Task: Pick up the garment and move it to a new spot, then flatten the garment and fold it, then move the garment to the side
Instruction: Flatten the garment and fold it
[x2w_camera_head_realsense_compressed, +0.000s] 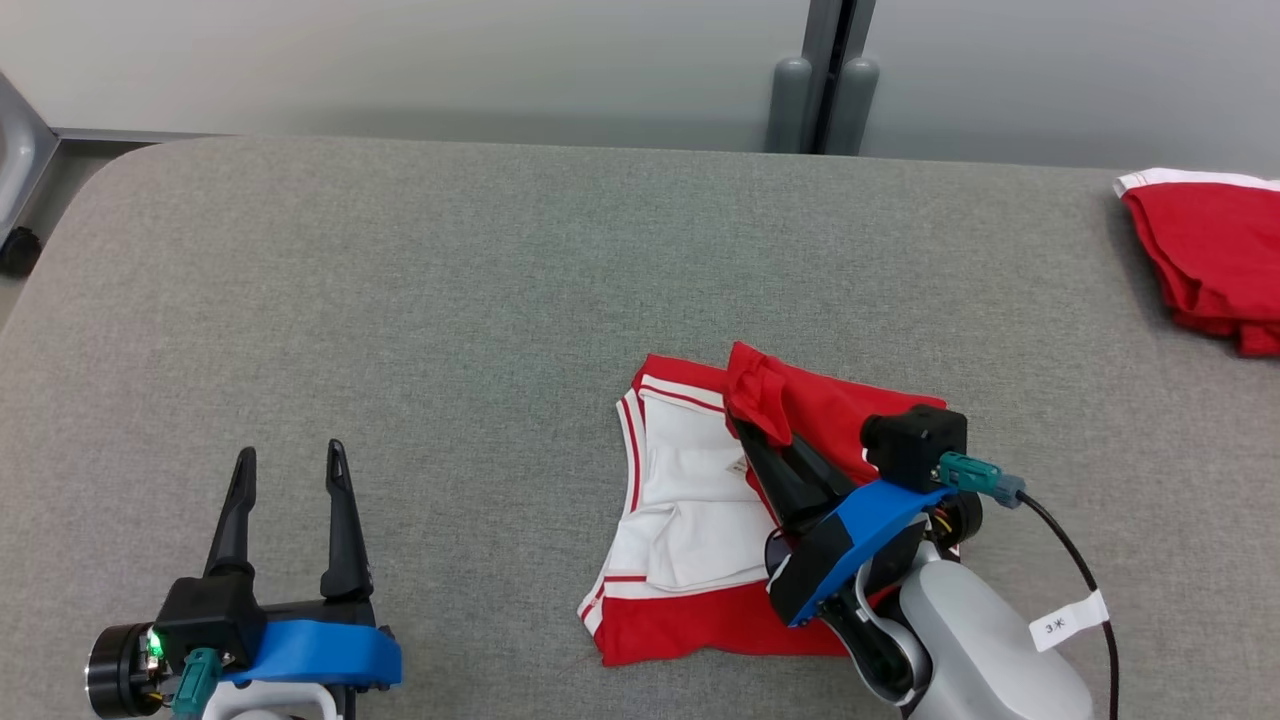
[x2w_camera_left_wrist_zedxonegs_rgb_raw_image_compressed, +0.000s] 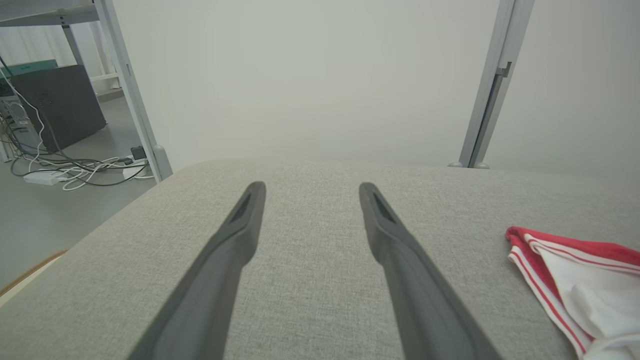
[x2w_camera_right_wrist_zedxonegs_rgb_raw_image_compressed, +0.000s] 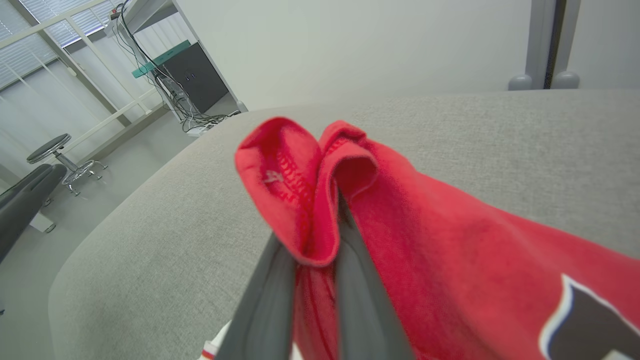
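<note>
Right end effector (x2w_camera_head_realsense_compressed: 748, 428), frame centre, clenched on a narrow fold of the garment (x2w_camera_head_realsense_compressed: 680, 500); the fold may slip mid-drag. Left end effector (x2w_camera_head_realsense_compressed: 290, 455), lower left, released.

Table top (x2w_camera_head_realsense_compressed: 400, 300): grey woven cloth cover, matt, rough grain; garment (x2w_camera_head_realsense_compressed: 700, 620): soft red knit cloth, matt, inner side white cloth with red stripes, hem stitching little fuzzy; fingers (x2w_camera_left_wrist_zedxonegs_rgb_raw_image_compressed: 235, 240) of left gripper (x2w_camera_head_realsense_compressed: 290, 450): dark plastic, matt, smooth; blue bracket (x2w_camera_head_realsense_compressed: 310, 650): plastic, slight sheen; forearm shell (x2w_camera_head_realsense_compressed: 980, 640): pale grey plastic, smooth, half-glossy; cable tag (x2w_camera_head_realsense_compressed: 1068, 620): white, looks like paper; second garment (x2w_camera_head_realsense_compressed: 1210, 250): same red matt cloth; wall (x2w_camera_left_wrist_zedxonegs_rgb_raw_image_compressed: 300, 75): smooth, matt
</note>
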